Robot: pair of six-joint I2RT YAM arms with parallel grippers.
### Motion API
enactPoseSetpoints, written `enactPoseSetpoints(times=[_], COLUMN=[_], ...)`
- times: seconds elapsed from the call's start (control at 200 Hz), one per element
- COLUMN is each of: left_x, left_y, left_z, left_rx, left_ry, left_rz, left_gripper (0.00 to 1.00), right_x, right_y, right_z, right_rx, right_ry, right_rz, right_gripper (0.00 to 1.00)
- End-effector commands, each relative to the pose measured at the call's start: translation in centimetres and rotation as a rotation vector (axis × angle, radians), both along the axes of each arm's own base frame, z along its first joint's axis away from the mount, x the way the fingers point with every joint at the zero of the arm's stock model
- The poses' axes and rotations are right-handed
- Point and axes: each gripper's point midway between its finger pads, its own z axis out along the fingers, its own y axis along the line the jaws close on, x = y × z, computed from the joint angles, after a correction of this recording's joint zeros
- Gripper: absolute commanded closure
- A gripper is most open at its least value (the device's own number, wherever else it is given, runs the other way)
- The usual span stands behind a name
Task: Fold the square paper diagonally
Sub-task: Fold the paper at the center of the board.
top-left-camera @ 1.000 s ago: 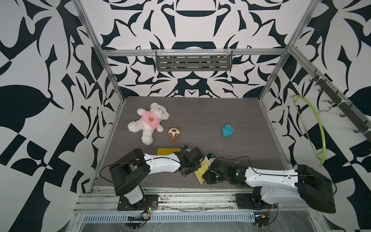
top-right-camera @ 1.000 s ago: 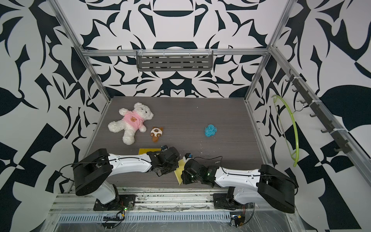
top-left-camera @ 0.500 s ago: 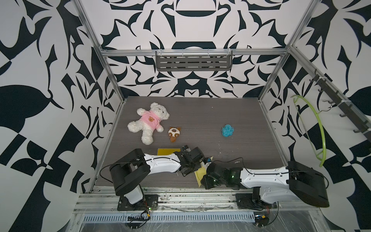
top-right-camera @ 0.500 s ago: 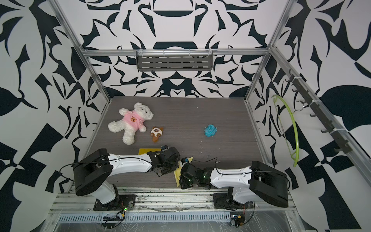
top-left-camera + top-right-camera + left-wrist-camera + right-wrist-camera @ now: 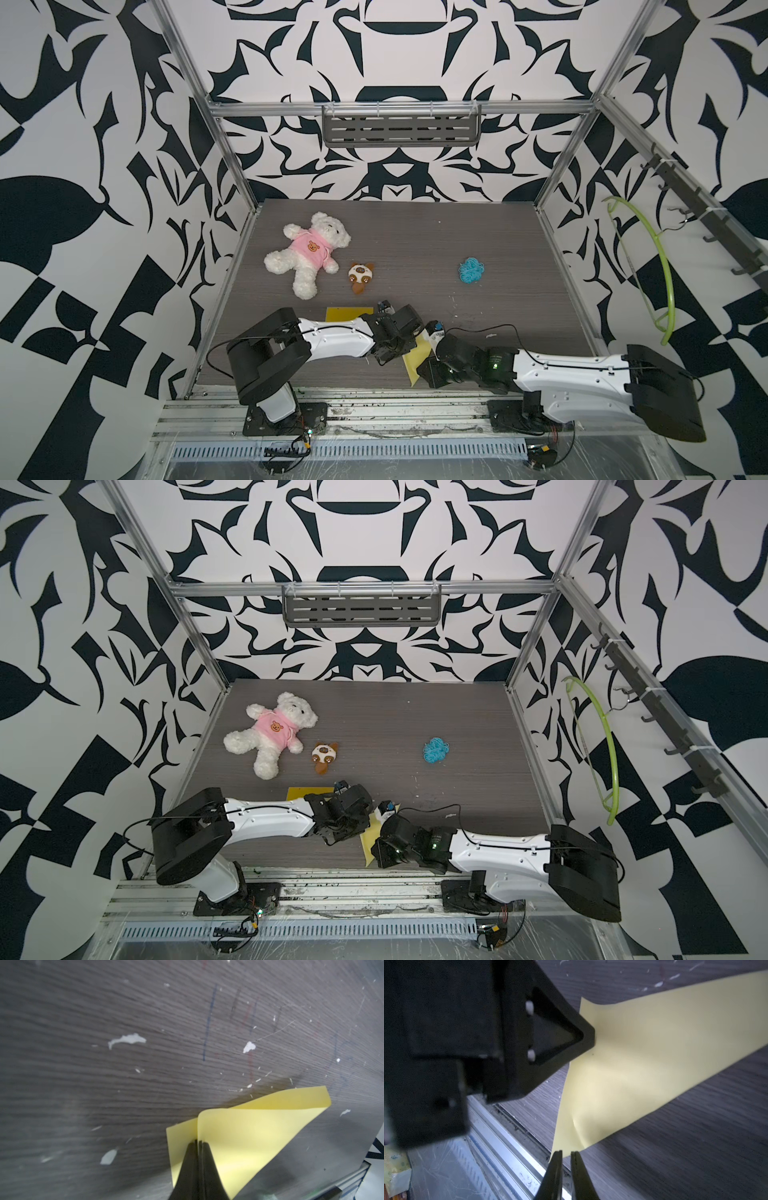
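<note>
**Top and wrist views: fold under way.** The pale yellow paper (image 5: 414,368) lay at 6 o'clock on the table (image 5: 415,249), close to its near edge. In both top views only a narrow strip of it showed between the two grippers.

The left gripper (image 5: 198,1142), reaching in from 8 o'clock, was shut tight on the paper. The left wrist view showed two layers pinched together between its fingers. The sheet curled over in a loose loop, with no sharp crease yet.

The right gripper (image 5: 566,1153), reaching in from 4 o'clock, had its fingers a narrow slit apart, right at the paper's near corner. No paper could be seen clamped between them.

Compared with a second before, the right gripper had barely moved, staying at this corner by the table's edge. The left gripper had kept its place and its grip. This suggested that the layers had been brought together and that the right gripper was lining up to hold or press the sheet.

The fold was judged about halfway done: the layers met, but the crease was still to be flattened. A darker yellow sheet (image 5: 348,313) lay at 11 o'clock from the paper.
</note>
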Motion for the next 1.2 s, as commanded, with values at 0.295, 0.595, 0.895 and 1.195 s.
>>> enactPoseSetpoints(times=[0.295,0.595,0.895,1.195], left_x=[-2.6,-2.6,-2.6,-2.5], left_y=[3.1,3.0,3.1,3.0], left_z=[-3.2,-3.3,-3.1,-3.1], left_rx=[0.154,0.155,0.154,0.156], left_ry=[0.100,0.103,0.099,0.098], left_rz=[-0.034,-0.036,-0.033,-0.038], left_gripper=[1.00,1.00,1.00,1.00], right_x=[-0.7,-1.2,-0.7,-1.1], right_y=[2.2,3.3,3.6,3.6], right_z=[-1.1,-0.8,2.1,2.1], right_rx=[-0.010,0.000,0.122,0.163], right_ry=[0.027,0.011,-0.058,-0.039], right_rz=[0.062,0.088,0.075,0.076], right_gripper=[0.85,0.85,0.85,0.83])
